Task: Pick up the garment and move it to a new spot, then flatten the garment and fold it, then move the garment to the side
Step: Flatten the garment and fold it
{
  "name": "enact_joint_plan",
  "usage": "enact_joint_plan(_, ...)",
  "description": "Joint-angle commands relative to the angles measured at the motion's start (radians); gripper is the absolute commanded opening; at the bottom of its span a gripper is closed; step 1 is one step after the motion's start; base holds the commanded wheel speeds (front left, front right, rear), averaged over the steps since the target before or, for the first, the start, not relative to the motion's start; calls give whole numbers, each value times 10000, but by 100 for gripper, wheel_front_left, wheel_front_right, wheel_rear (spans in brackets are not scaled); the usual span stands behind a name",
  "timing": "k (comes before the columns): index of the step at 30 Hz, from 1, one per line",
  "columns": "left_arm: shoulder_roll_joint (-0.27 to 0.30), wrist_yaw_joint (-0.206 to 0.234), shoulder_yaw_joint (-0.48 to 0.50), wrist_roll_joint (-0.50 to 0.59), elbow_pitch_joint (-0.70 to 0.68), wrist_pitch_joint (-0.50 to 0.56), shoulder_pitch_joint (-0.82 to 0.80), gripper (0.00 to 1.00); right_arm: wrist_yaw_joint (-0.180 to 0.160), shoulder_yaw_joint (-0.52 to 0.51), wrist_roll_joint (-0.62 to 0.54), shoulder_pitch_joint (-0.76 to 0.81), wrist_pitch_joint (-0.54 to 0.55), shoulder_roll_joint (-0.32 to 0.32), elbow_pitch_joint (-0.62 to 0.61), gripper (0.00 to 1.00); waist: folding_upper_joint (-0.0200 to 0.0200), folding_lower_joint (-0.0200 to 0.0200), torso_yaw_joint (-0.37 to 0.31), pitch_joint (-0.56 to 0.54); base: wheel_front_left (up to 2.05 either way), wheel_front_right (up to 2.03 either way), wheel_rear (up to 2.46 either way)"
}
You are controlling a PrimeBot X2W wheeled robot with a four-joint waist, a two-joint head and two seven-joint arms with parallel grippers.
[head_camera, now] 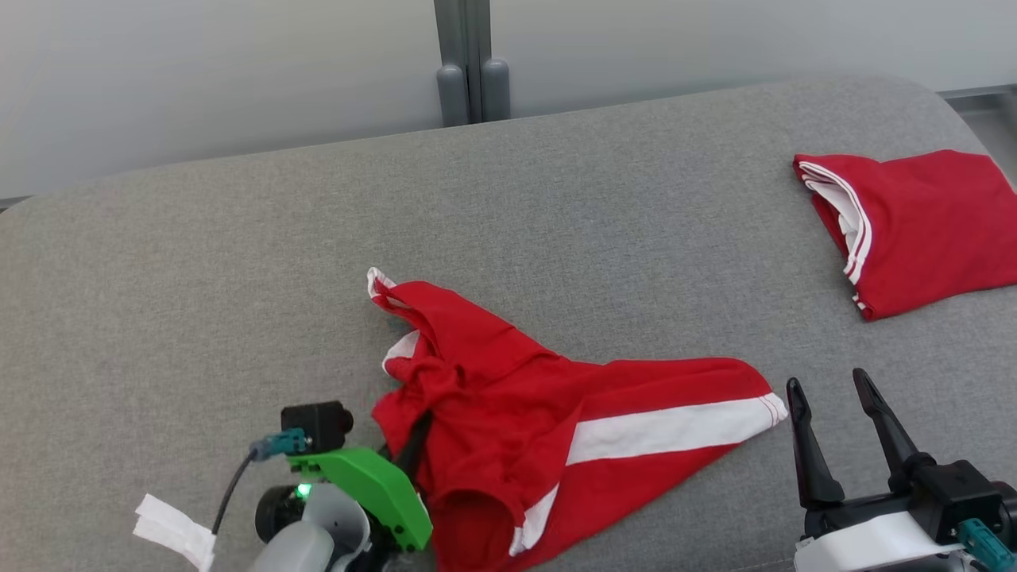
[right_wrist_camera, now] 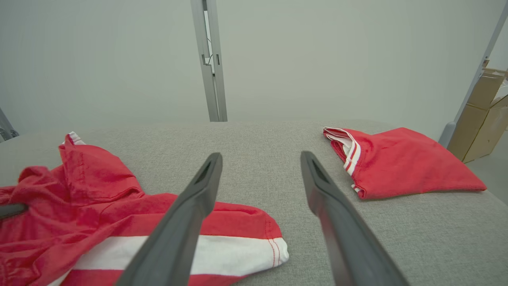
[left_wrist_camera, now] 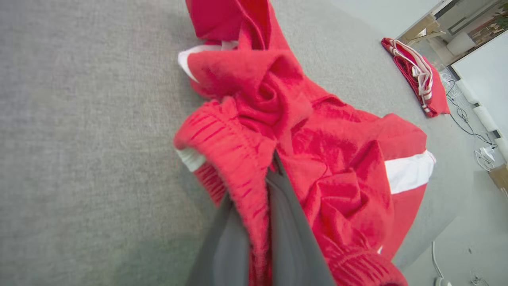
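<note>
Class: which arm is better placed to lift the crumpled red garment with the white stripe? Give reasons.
Left: the left fingers are shut on the crumpled red white-striped garment. The right fingers stand open, holding nothing.

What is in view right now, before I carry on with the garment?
crumpled garment: one, red with a white stripe, middle of the surface, near edge
folded garment: one, red with white trim, far right of the surface
padded surface: one, grey, under both garments
paper strip: one, white, near left corner
post: one, grey, behind the surface
cardboard boxes: count unclear, brown, beyond the right end
left gripper: one, dark, shut on the crumpled garment's left part
right gripper: one, dark, open, apart from the stripe's end
</note>
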Motion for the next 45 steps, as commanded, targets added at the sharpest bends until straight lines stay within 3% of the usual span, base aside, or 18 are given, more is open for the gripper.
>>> enact_joint_plan(1, 91, -91, 121, 235, 234, -472, -471, 0, -19, -28, 95, -122, -29, 16, 28, 100, 0, 0, -23, 25, 0, 0, 0)
enact_joint_plan(7, 235, -199, 510, 727, 1320, -2209, -1616, 0, -19, -114, 56, -111, -29, 39, 23, 100, 0, 0, -15, 15, 0, 0, 0)
enact_joint_plan(12, 193, -295, 465, 597, 2401, -2216, -2071, 0, -19, -10, 15, -97, -29, 41, 79, 100, 0, 0, -14, -77, 0, 0, 0)
enact_joint_plan(13, 242, -303, 438, 614, 2568, -2276, -2143, 60, -19, 10, 19, -107, -29, 26, 94, 100, 0, 0, -16, -96, 0, 0, 0)
enact_joint_plan(14, 306, -328, 420, 693, 2710, -2392, -2180, 100, -19, 26, 16, -119, -29, 15, 87, 100, 0, 0, -13, -116, 0, 0, 0)
enact_joint_plan(16, 424, -208, 509, 826, 2878, -2651, -2143, 100, -19, 23, -4, -98, -29, 4, 44, 100, 0, 0, -3, -168, 0, 0, 0)
enact_joint_plan(19, 658, 336, 844, 1363, 2535, -3021, -1890, 100, -19, -60, -8, 4, -29, -42, -45, 100, 0, 0, 27, -261, 0, 0, 0)
enact_joint_plan(22, 765, 1090, 1930, 2430, 589, -3049, -982, 100, -19, -223, -9, 134, -29, -92, -168, 100, 0, 0, 172, -364, 0, 0, 0)
enact_joint_plan(26, 443, 1510, 2974, 3779, -1736, -3038, 781, 100, -19, -402, -51, 227, -29, -135, -277, 100, 0, 0, 392, -546, 0, 0, 0)
enact_joint_plan(29, 103, 1330, 3236, 4336, -2507, -3037, 2050, 100, -19, -470, -60, 239, -29, -168, -346, 100, 0, 0, 602, -620, 0, 0, 0)
enact_joint_plan(32, -119, 1116, 3449, 4497, -2310, -3040, 2738, 100, -19, -402, -56, 256, -29, -215, -343, 100, 0, 0, 858, -681, 0, 0, 0)
enact_joint_plan(39, -249, 504, 3488, 4255, -1074, -3041, 2543, 100, -19, -218, 24, 298, -29, -301, -211, 100, 0, 0, 1130, -817, 0, 0, 0)
enact_joint_plan(45, -217, 458, 4021, 4647, -2151, -3039, 3047, 100, -19, -204, 58, 373, -29, -316, -247, 100, 0, 0, 1112, -884, 0, 0, 0)
